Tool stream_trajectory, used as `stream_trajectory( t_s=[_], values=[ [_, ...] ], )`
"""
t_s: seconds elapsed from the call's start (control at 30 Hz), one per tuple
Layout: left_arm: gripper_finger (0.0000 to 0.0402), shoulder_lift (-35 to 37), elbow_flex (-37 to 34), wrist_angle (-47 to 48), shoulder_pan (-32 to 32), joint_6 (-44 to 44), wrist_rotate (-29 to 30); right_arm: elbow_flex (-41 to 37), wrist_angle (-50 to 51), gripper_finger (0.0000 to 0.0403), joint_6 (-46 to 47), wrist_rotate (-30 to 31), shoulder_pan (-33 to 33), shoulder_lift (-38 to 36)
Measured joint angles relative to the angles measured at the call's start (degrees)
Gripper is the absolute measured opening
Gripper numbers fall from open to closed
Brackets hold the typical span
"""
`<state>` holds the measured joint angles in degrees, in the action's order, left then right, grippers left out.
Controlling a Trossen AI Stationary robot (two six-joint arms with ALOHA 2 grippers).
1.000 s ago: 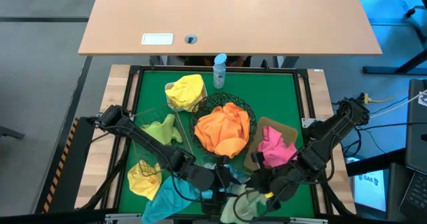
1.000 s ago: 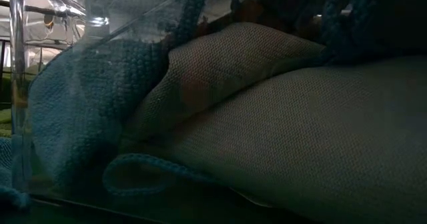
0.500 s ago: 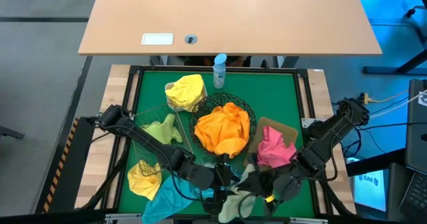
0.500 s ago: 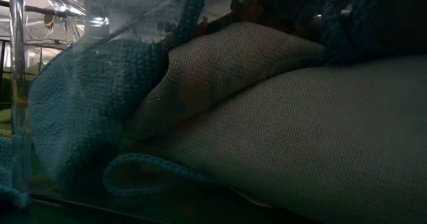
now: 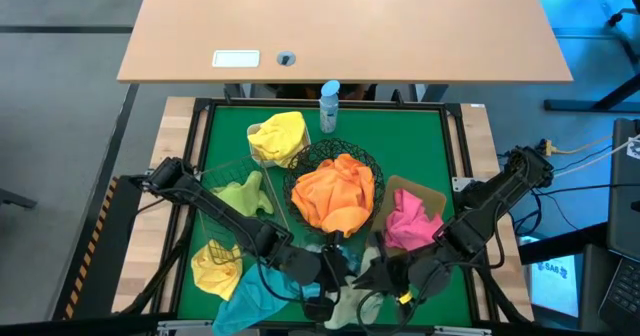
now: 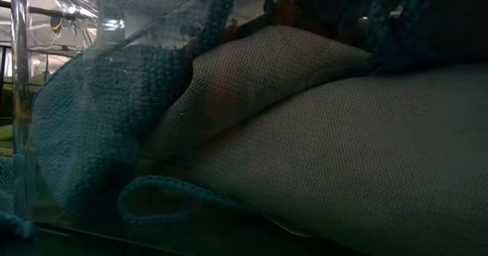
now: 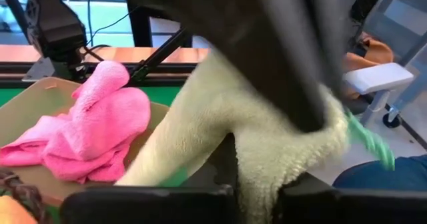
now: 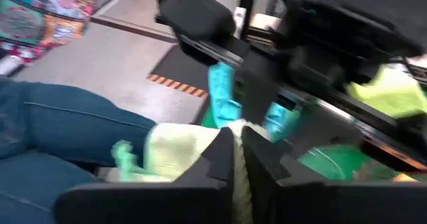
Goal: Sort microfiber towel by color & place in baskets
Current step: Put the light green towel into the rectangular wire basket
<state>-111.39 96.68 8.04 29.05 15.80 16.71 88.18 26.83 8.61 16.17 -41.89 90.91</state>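
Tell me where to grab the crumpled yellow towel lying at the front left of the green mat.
Pinch the raised fold on top of the yellow towel, coming straight down from above. It lies in a loose heap with puffed-up creases, and the left arm runs close along its inner side, so a sideways approach looks cramped.

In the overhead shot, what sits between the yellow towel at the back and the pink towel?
In the high view, the black wire bowl heaped with orange towels lies between the yellow towel and the pink towel.
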Motion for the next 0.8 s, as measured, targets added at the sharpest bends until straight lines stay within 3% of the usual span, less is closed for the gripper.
stream_trajectory(
  t_s=[0.23, 0.37, 0.8],
  values=[
    [0.0011, 0.94, -0.04, 0.99, -0.17, 0.0, 0.53, 0.07, 0.19, 0.0129, -0.1, -1.09, -0.09, -0.38],
    [0.0007, 4.94, -0.07, 5.04, -0.23, -0.3, 1.96, 0.11, 3.72, 0.0166, -0.14, -0.75, 0.03, -3.42],
    [0.0008, 23.48, -0.07, 31.62, -0.15, 8.78, 16.92, 0.13, 19.94, 0.0179, 0.33, -0.31, -0.05, -16.13]
  ],
)
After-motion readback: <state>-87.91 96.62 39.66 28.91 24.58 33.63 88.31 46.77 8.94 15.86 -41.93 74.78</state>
